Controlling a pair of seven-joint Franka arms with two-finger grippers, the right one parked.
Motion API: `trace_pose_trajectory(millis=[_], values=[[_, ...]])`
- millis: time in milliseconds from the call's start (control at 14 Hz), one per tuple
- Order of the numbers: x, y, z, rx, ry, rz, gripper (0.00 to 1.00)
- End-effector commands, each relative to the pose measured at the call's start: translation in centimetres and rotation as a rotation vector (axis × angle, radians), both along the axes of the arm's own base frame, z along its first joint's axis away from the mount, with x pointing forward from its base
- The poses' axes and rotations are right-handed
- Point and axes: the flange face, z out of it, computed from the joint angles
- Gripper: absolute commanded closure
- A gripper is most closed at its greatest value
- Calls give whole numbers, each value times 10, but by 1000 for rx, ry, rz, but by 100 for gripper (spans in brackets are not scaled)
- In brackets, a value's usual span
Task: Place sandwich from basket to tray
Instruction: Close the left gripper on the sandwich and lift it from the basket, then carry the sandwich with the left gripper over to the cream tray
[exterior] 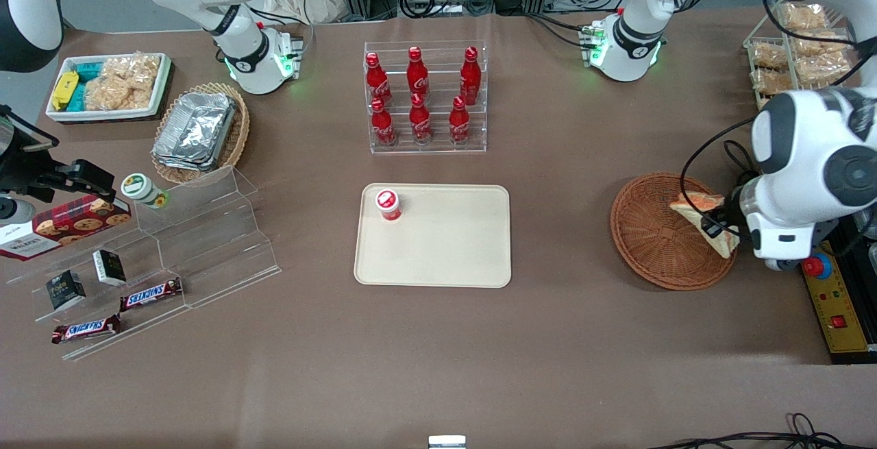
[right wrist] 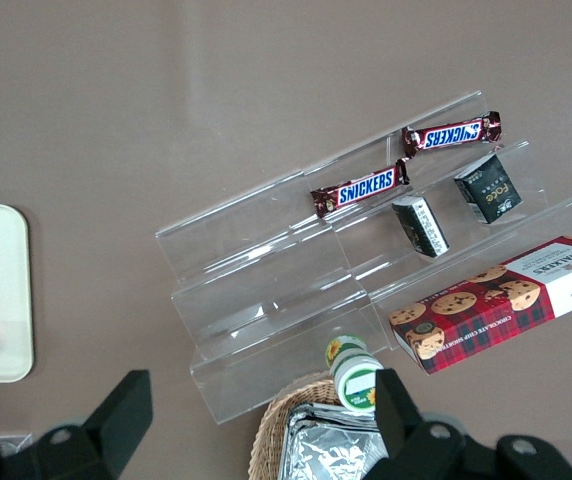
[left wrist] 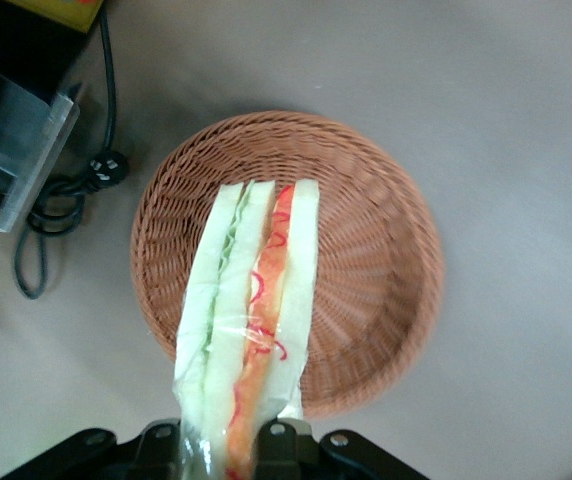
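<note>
The sandwich (exterior: pixel 700 210) (left wrist: pixel 251 310), a wrapped wedge of white bread with orange-red and green filling, hangs lifted above the round reddish-brown wicker basket (exterior: pixel 658 238) (left wrist: pixel 376 270). My left gripper (exterior: pixel 719 226) (left wrist: pixel 228 448) is shut on one end of the wedge, over the basket's rim at the working arm's end of the table. Nothing else lies in the basket. The cream-beige tray (exterior: pixel 452 243) lies flat at the table's middle, with a red-capped bottle (exterior: pixel 388 204) standing on one corner of it.
A clear rack of red cola bottles (exterior: pixel 425 98) stands farther from the front camera than the tray. A clear stepped shelf with snack bars (exterior: pixel 151 293) and an oval basket of foil containers (exterior: pixel 199 130) lie toward the parked arm's end. A yellow control box (exterior: pixel 839 298) sits beside the basket.
</note>
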Motion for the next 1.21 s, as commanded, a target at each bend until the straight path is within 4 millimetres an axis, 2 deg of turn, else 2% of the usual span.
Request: trace_pose_trajectory(millis=[0,71,214,357,500,643,714,857,1143], values=[[22,-59,56,-38,-18,-111,100],[20,-89,62,-57,-32,-178,100],[12,-163,50,-99,-15,-292,100],[13,-231,21,-162,16,-393,100],[15,-286,-11,-199,28,-428,100],[6,-340,-41,-220,12,-450,100],[-1,-361,-57,-226,12,-472,100],[-11,-381,-79,-226,20,-502,100],[-32,-410,-130,-188,-13,-576,100]])
